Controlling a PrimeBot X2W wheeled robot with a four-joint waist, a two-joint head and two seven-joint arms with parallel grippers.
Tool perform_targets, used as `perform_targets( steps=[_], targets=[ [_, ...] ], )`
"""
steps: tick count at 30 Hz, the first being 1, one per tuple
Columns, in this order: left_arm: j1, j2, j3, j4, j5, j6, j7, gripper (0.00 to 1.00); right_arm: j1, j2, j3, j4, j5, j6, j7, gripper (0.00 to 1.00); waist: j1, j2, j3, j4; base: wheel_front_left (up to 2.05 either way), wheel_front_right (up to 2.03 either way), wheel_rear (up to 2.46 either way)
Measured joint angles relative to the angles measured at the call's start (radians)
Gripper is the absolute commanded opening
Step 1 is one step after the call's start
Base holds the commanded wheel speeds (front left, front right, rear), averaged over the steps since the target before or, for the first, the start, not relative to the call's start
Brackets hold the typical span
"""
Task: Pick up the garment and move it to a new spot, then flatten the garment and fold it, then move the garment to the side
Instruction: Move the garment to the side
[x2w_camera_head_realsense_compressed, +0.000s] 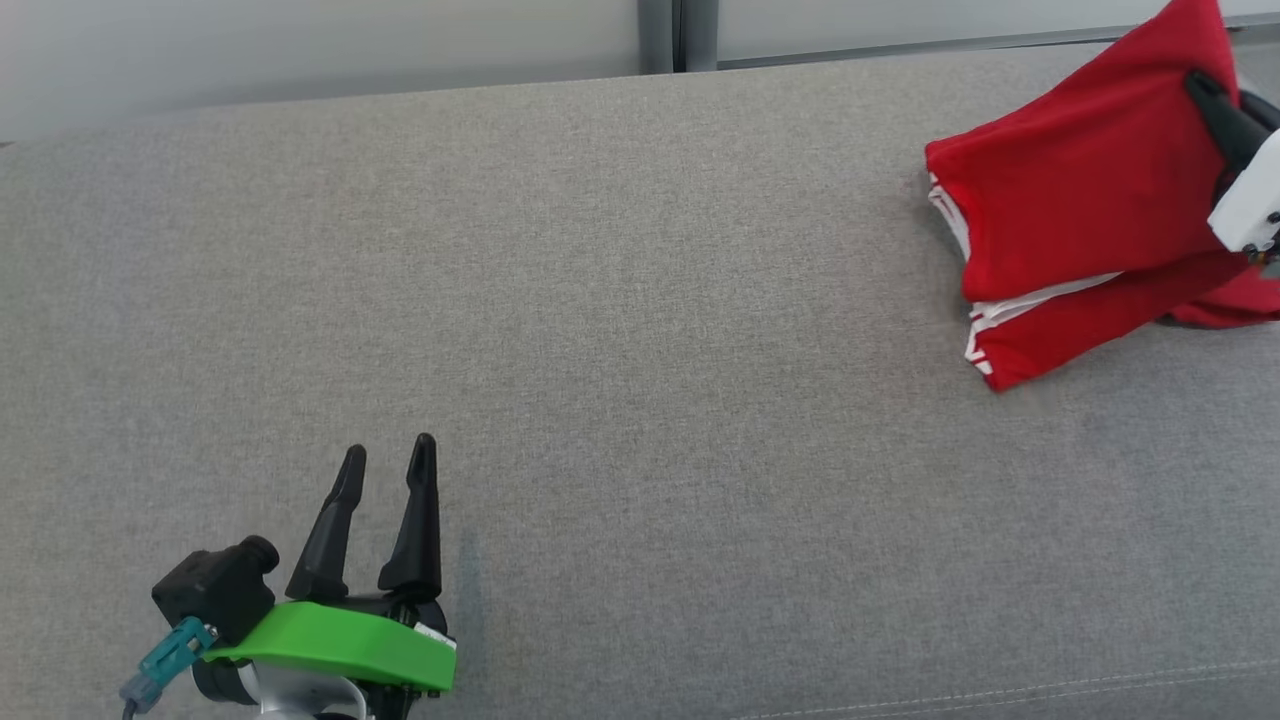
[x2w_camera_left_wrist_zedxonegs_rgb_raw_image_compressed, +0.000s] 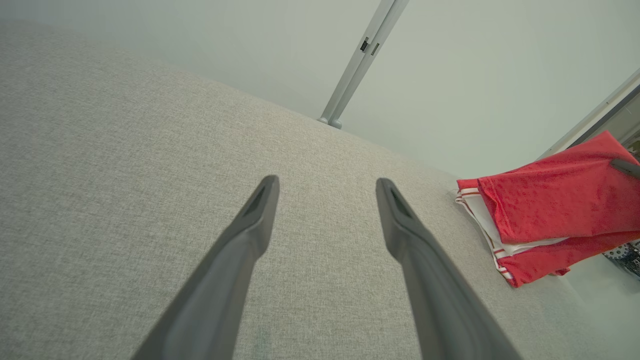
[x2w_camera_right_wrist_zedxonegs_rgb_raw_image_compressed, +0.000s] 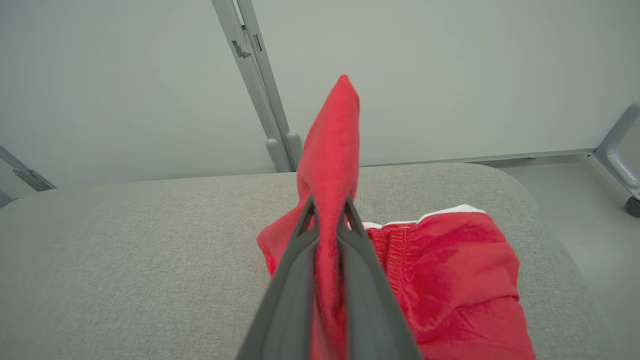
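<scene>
- The grey woven-fabric padded bench (x2w_camera_head_realsense_compressed: 640, 300) carries the folded red shorts-like garment with white trim (x2w_camera_head_realsense_compressed: 1080, 200) at its far right corner. The garment's long axis slants from the far edge towards the near edge.
- The right end effector (x2w_camera_right_wrist_zedxonegs_rgb_raw_image_compressed: 328, 207) is the nearer one by far. It is clamped on a raised fold at the garment's far end, and the rest of the garment trails down onto the bench below and to the near side of it.
- The left end effector (x2w_camera_head_realsense_compressed: 390, 448) hovers by the near left edge with its jaws spread wide and empty, well apart from the garment. Any sideways shift therefore looks like a job for the right arm.
</scene>
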Motion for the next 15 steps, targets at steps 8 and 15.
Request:
perform_targets(
  steps=[8, 15],
  targets=[
    [-0.001, 0.003, 0.002, -0.021, 0.003, 0.0, 0.007, 1.0, -0.069, -0.068, -0.016, 0.034, -0.018, -0.037, 0.052, 0.0, 0.0, 0.0, 0.046, 0.024, 0.0, 0.0, 0.0],
    [-0.007, 0.014, 0.002, -0.047, 0.012, 0.0, 0.016, 1.0, -0.115, -0.122, -0.016, 0.063, -0.062, -0.067, 0.071, 0.0, 0.0, 0.0, 0.104, 0.044, 0.0, 0.0, 0.0]
  ],
)
